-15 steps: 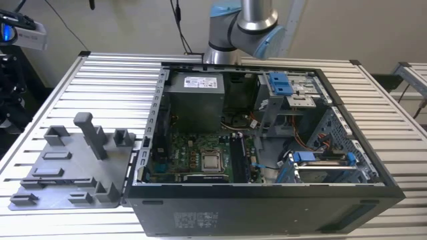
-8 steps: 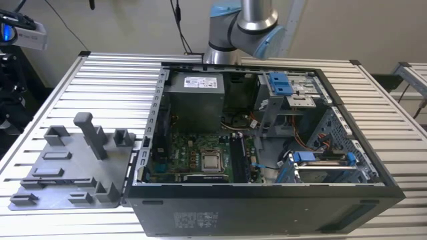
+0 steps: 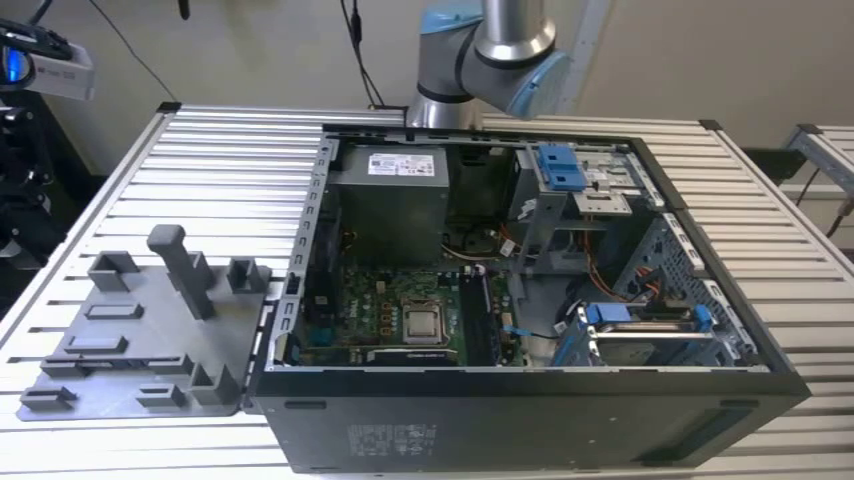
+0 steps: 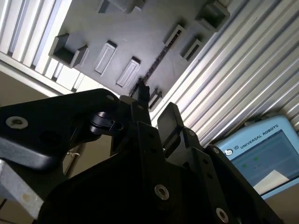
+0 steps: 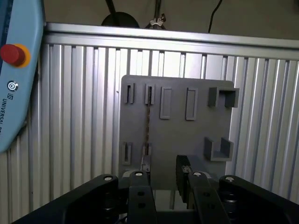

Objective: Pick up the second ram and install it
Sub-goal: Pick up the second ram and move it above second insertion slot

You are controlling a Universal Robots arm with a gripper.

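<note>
Step in hand: the arm is approaching the pickup; nothing is being carried yet, as I judge.
Gripper: the black two-finger gripper (image 5: 163,179) is hanging above the grey plastic holder tray with upright posts (image 5: 201,135), at the lower middle of the first wrist view; its jaws are standing released, with a gap between them.
Second ram: the long, narrow memory stick (image 5: 146,126) is standing on its edge in the tray slots, centre-left in the first wrist view.
Install place: the open black computer case (image 3: 534,420) is lying on the ribbed aluminium table (image 3: 214,160).
Next move: it is calling for the fingers to be lined up on both sides of the stick.
</note>
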